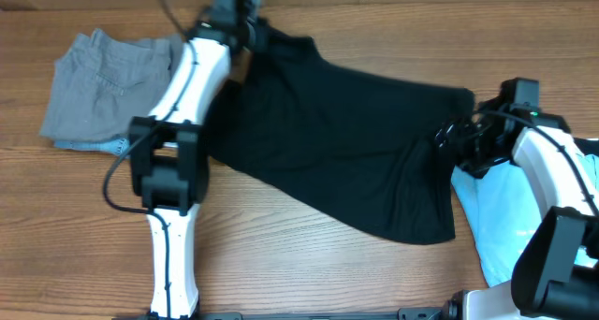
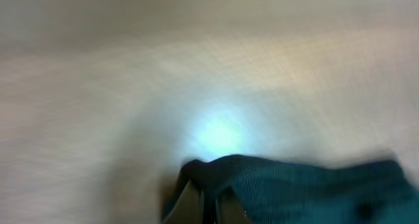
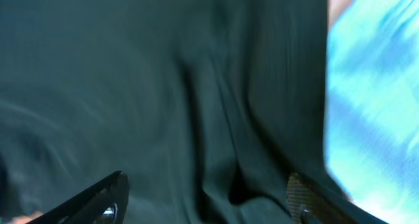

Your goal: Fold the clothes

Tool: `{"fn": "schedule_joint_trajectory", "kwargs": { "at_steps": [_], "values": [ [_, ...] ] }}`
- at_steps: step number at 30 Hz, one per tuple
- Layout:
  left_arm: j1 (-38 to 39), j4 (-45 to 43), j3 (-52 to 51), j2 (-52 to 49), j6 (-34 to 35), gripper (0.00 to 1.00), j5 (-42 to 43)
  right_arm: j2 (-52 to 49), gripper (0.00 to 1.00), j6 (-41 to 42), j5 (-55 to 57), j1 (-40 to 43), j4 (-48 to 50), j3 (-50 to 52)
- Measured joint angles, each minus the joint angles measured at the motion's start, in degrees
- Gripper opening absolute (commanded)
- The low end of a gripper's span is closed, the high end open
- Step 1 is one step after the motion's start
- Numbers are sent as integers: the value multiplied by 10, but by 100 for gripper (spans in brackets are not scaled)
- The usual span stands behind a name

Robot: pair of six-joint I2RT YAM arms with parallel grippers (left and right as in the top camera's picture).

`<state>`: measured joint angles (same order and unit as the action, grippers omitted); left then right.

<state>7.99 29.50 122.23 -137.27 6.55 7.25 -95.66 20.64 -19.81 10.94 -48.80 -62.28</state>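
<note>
Holding black shirt (image 1: 346, 142), spread and rumpled across the mid-counter (image 1: 309, 264), far corner clamped in the left gripper (image 2: 208, 203). The right gripper (image 3: 206, 198) is spread apart over the shirt's right edge, grasping nothing.

Handling: pinch that edge first, then draw both corners taut and level.

Count:
- black shirt, one
- grey garment (image 1: 103, 81), one, at left
- light-blue tee (image 1: 510, 217), one, at right

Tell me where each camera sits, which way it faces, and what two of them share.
Overhead: above the table, facing down at the black shirt; left arm and right arm show.
Left wrist: on the left arm, blurred, facing the table; its fingers pinch shirt cloth.
Right wrist: close over the shirt, facing down; its open fingers show.
Shared: overhead and right wrist both show the blue tee beside the shirt.
</note>
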Motion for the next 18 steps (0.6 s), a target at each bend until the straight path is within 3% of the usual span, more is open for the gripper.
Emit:
{"fn": "schedule_joint_trajectory", "kwargs": {
  "at_steps": [2,4,7,11,18],
  "values": [
    [-36,4,22,2,12,4,-2,0,82,-2,10,-13,1,19],
    [-73,24,30,2,24,48,-7,0,82,-3,21,-17,0,34],
    [-85,32,30,2,26,77,10,-1,75,-4,27,-16,-2,42],
    [-80,50,31,2,19,75,63,-1,56,-8,28,-16,-14,45],
    [-80,165,33,40,-26,74,113,-1,54,-25,-4,-21,9,58]
  ]
}}
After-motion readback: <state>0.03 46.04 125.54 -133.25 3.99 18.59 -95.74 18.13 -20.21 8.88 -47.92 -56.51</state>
